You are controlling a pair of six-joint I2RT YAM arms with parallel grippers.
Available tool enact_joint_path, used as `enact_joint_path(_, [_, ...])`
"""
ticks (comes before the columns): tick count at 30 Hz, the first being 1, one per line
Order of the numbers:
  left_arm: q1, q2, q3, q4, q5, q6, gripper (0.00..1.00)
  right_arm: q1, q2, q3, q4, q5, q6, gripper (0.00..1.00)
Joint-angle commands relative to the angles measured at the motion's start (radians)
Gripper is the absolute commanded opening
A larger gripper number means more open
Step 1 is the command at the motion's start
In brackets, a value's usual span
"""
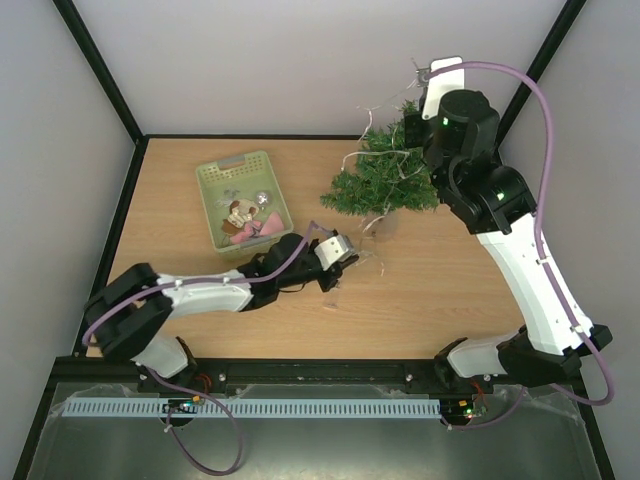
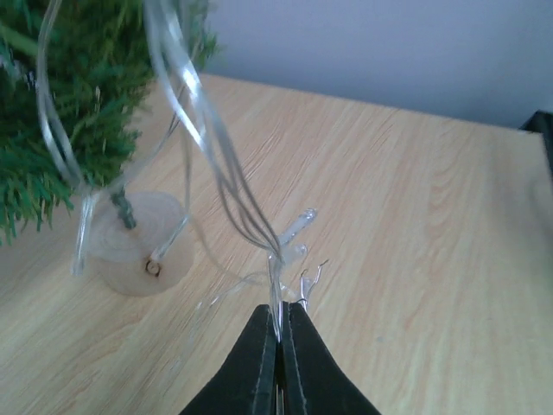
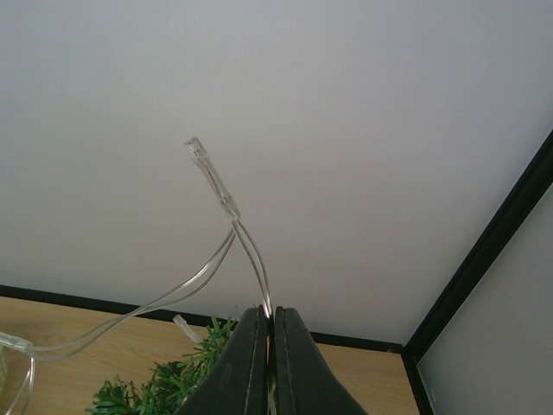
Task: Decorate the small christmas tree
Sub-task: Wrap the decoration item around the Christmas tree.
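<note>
Standing here, I can't make out any writing at all: no words, labels, brand marks, numbers or signs are legible in any view.

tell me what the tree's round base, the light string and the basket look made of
round base: pale tan, matte, probably wood, though plastic is possible. light string: clear glossy plastic-sheathed wire, see-through with bright highlights. basket: pale green plastic, likely moulded, given its gridded walls.
</note>
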Motion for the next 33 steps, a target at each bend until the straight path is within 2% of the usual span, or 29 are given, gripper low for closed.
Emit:
enact_joint_path(1, [-0.046,-0.140,-0.044,-0.033,-0.011,0.008,0.03,-0.025,0.009,0.050,-0.023,0.012,-0.011,0.02])
enact_joint_path(12, [-0.156,-0.413,-0.112,-0.120,0.054,-0.014,0.05,-0.132,0.113,0.151,-0.082,-0.056,-0.001,0.02])
enact_joint_path(17, [-0.165,-0.505,-0.131,-0.129,0.149,-0.032,0.09,-0.198,0.152,0.159,-0.098,-0.102,0.030,0.02])
enact_joint_path(23, [-0.165,-0.623,-0.172,-0.205,0.082,-0.062,0.05,-0.239,0.164,0.150,-0.109,-0.128,0.063,0.02])
enact_joint_path(25, [-0.165,-0.659,-0.195,-0.204,0.071,-0.074,0.03,-0.238,0.158,0.150,-0.109,-0.142,0.073,0.02])
enact_joint_path(33, [-0.165,-0.747,-0.229,-0.179,0.082,-0.111,0.02,-0.242,0.153,0.112,-0.119,-0.125,0.077,0.02])
